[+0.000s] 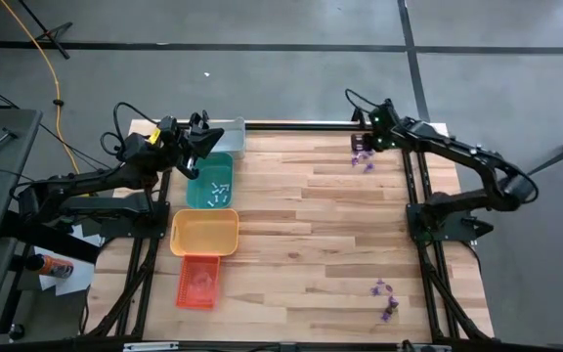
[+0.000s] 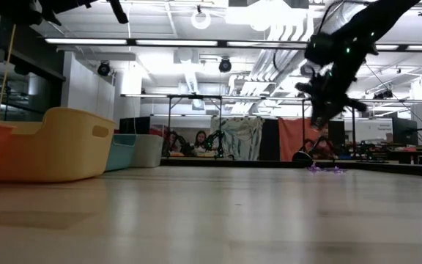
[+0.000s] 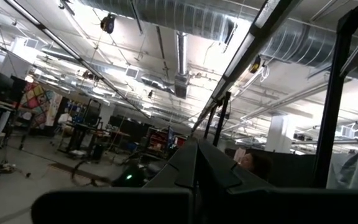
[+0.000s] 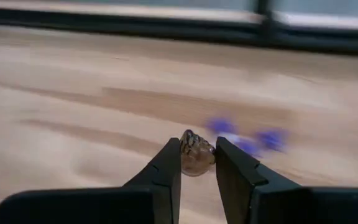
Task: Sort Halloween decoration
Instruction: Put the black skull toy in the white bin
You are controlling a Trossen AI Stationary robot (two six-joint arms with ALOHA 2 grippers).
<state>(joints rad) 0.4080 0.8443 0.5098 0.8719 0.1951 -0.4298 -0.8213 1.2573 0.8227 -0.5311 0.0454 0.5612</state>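
A brownish striped trinket is pinched above the wood; purple trinkets are scattered at the far edge, others near the front.

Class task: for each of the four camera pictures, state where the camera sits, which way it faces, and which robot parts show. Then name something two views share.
High: overhead, facing down on the table, both arms and trays.
Low: at tabletop height, facing the room; the right end effector hangs above purple trinkets.
Left wrist: faces up at the ceiling; its shut fingers show.
Right wrist: faces the tabletop; its end effector grips a brownish trinket.
Shared: the purple trinkets show in high, low and right wrist views.
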